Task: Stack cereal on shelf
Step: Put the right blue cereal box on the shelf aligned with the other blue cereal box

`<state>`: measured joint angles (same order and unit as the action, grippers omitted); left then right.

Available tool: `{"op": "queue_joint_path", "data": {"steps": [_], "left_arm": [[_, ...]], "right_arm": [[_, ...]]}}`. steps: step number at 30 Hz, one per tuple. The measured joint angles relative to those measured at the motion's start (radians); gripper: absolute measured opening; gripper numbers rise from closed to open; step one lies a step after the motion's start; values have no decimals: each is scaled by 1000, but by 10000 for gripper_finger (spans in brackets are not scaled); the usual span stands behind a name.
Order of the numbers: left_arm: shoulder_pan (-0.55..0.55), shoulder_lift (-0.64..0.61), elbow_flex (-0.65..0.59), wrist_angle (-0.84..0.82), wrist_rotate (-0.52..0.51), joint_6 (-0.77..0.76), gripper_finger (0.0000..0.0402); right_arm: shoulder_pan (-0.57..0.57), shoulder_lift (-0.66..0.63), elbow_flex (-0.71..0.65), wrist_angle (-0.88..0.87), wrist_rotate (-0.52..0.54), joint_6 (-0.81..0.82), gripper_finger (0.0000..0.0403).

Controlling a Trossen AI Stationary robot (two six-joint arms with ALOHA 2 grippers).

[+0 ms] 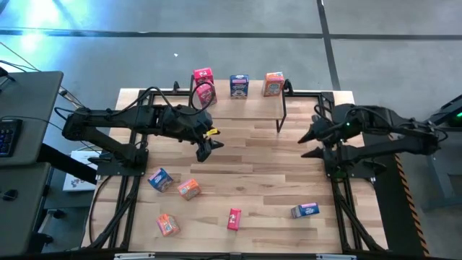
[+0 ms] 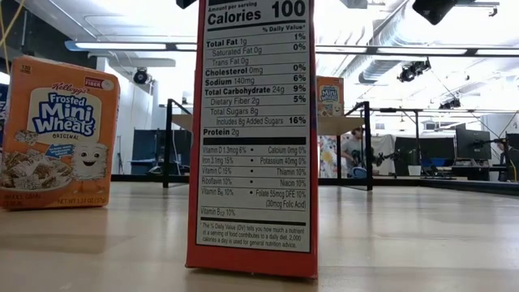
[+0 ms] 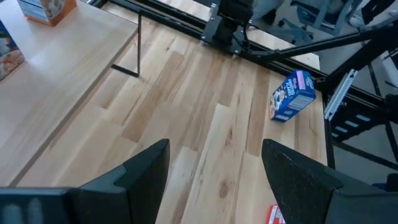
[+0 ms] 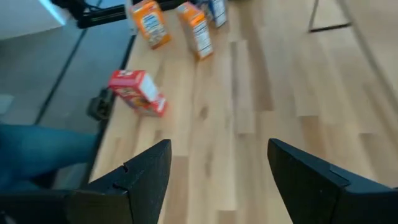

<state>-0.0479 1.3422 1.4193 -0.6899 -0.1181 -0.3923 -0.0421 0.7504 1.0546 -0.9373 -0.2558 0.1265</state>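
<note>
The shelf [image 1: 249,107] stands at the table's far middle. On its light top board two red boxes [image 1: 204,78], a blue box [image 1: 240,86] and an orange box [image 1: 273,84] sit. Several more boxes rest on the table's near half: blue [image 1: 159,178], orange [image 1: 188,189], orange [image 1: 167,224], red [image 1: 234,219] and blue [image 1: 305,210]. My left gripper [image 1: 205,150] hovers open in front of the shelf's left end, holding nothing [image 3: 214,180]. My right gripper [image 1: 309,144] hovers open to the right of the shelf, also holding nothing [image 4: 217,180].
In the low view the red box [image 2: 253,138] stands close up, showing its nutrition label, and an orange box [image 2: 57,134] stands to its left. The shelf's thin black legs [image 1: 282,115] reach down to the tabletop. Bare wood lies between the grippers in the middle of the table.
</note>
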Motion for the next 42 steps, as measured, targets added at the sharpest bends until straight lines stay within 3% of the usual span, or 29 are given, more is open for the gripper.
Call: {"op": "queue_joint_path", "data": {"steps": [5, 11, 25, 42], "left_arm": [[0, 0, 0, 0, 0, 0, 246], [0, 0, 0, -1, -1, 1, 246], [0, 0, 0, -1, -1, 1, 246], [0, 0, 0, 0, -1, 0, 246]], "right_arm": [[115, 8, 0, -1, 22, 95, 259], [296, 42, 0, -1, 135, 220, 259], [690, 251, 0, -2, 320, 526, 259], [930, 477, 0, -60, 406, 734, 259]]}}
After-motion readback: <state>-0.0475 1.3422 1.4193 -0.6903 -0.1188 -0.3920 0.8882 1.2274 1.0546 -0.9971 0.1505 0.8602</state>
